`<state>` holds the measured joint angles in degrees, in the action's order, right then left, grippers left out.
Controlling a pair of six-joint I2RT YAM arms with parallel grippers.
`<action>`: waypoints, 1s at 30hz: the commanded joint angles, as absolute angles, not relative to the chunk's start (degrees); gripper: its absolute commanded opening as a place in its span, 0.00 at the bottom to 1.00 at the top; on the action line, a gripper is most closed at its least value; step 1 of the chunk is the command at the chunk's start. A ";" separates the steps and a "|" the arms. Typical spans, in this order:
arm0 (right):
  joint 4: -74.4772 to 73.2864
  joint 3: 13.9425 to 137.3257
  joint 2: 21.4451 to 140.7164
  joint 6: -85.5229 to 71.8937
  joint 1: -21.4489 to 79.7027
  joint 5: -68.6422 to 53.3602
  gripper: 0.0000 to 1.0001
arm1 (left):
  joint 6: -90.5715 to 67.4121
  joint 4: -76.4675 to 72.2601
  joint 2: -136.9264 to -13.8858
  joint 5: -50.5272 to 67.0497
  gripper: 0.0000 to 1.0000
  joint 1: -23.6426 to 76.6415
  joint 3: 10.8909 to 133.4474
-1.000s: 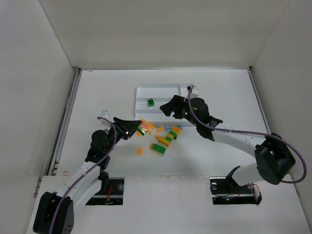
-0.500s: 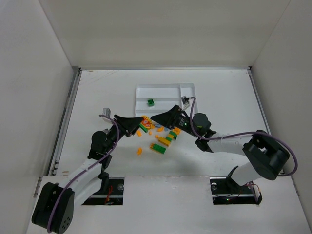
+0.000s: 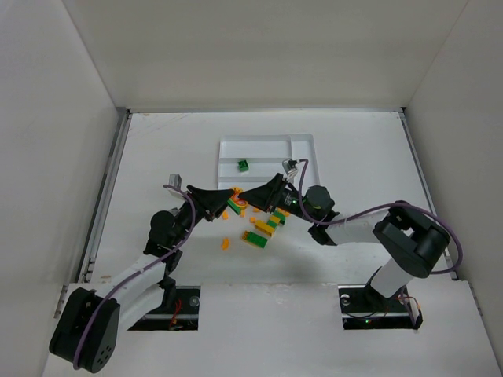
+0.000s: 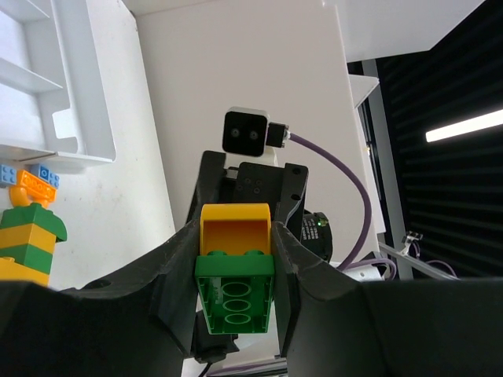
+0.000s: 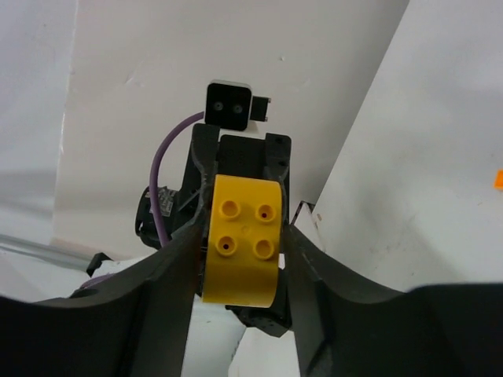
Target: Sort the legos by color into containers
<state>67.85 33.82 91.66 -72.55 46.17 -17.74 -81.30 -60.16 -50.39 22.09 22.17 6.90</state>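
Check both grippers where they meet above the table, just in front of the white tray (image 3: 267, 144). The left gripper (image 4: 236, 236) is closed to the width of a small stack (image 4: 234, 294), a yellow brick seated on a green one, with a finger pressed against each side. The right gripper (image 5: 242, 228) faces it head-on and is still closing around the yellow brick (image 5: 240, 255), whose four studs point toward the right wrist camera. In the overhead view the two sets of fingers are at the same stack, and each wrist camera sees the other's camera directly behind it. The stack is held clear of the table. One single green brick (image 3: 244, 164) lies in a long slot of the tray. The loose pile (image 3: 265, 226) of green, yellow, orange and blue bricks sits on the table just right of the grippers, and one orange piece (image 3: 225, 243) lies apart, nearer the arm bases.
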 commanded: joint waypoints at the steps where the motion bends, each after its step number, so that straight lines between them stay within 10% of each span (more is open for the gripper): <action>1: 73.83 35.86 92.46 -73.65 46.54 -19.25 0.49 | -80.07 -64.51 -50.54 21.80 0.18 22.72 9.14; 19: 73.83 35.59 93.78 -74.09 46.54 -16.96 0.35 | -77.00 -56.43 -46.32 21.62 0.57 21.49 8.61; 30: 71.98 35.16 93.69 -72.51 45.39 -14.77 0.35 | -73.74 -48.79 -41.48 19.69 0.53 21.14 8.00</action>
